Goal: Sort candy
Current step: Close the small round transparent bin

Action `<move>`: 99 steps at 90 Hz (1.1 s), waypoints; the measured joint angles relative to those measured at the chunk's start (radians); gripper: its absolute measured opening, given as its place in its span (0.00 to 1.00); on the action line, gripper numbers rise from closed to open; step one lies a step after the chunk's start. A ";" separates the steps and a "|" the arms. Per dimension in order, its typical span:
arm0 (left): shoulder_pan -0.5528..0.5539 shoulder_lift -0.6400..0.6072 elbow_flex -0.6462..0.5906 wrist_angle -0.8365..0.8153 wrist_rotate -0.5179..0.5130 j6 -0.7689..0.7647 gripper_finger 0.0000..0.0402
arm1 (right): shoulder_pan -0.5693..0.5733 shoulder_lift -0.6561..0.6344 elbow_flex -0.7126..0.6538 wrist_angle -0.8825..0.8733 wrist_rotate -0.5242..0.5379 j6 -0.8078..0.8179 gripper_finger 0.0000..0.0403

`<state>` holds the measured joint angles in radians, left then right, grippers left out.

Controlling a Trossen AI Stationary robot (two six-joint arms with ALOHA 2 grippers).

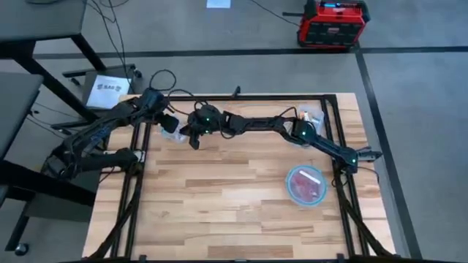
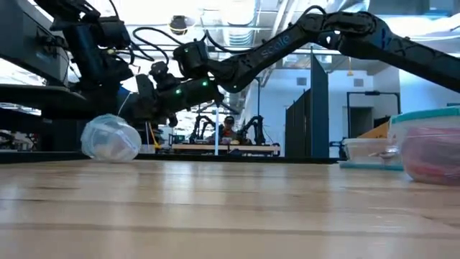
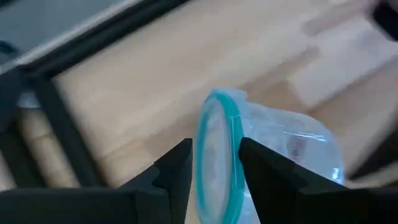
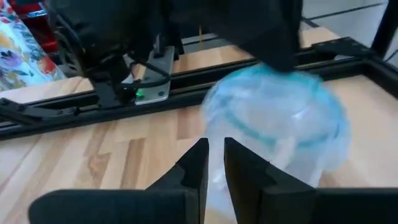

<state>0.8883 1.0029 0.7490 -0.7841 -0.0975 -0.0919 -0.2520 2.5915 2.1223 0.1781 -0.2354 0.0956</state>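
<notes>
Between the left gripper (image 3: 214,163) jaws sits a container (image 3: 273,155) rim, gripped; candy inside indistinct.

Both arms reach to the far-left part of the bench. Left arm comes in from the left edge, bent at the elbow; left end effector (image 1: 170,124) has fingers (image 3: 177,171) clamped on a container rim. Right arm stretches long across the far side; right end effector (image 1: 191,139) fingers (image 4: 196,165) nearly closed, narrow gap.
</notes>
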 joint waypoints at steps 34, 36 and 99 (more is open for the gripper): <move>0.000 -0.002 0.004 0.053 0.081 -0.009 0.31 | -0.001 0.036 0.007 -0.051 0.003 -0.051 0.09; -0.001 -0.002 0.004 0.057 0.095 -0.010 0.31 | -0.001 0.036 0.007 -0.052 0.003 -0.052 0.09; -0.154 -0.001 0.002 0.108 0.161 -0.107 0.31 | -0.002 0.046 -0.003 -0.270 0.044 -0.123 0.09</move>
<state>0.7340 1.0015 0.7506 -0.6761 0.0631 -0.1987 -0.2537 2.6371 2.1189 -0.0924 -0.1909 -0.0278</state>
